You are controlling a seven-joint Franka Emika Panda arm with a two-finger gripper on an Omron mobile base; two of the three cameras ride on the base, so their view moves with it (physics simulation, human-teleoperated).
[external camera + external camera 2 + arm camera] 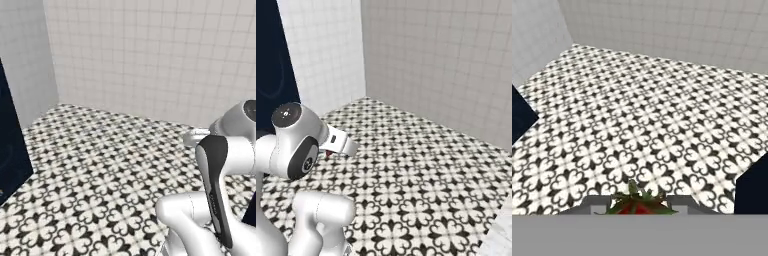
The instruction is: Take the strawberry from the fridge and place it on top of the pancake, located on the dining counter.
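In the hand view the strawberry [640, 206] sits at the bottom centre, red with green leaves, pinched between the two finger tips of my gripper [639, 207], which is shut on it. In the right base view the white hand juts out from the arm over the floor, and a red speck of the strawberry [328, 154] shows under it at the gripper [329, 152]. The hand's pale end [196, 137] pokes out behind the forearm in the left base view. The fridge and the pancake are out of view.
A black-and-white patterned tile floor [110, 165] spreads ahead to white tiled walls [150, 55] that meet in a corner. Navy panels stand at the left [12, 150] [273, 65] and at the hand view's right edge [754, 187]. A pale corner of the dining counter shows low right.
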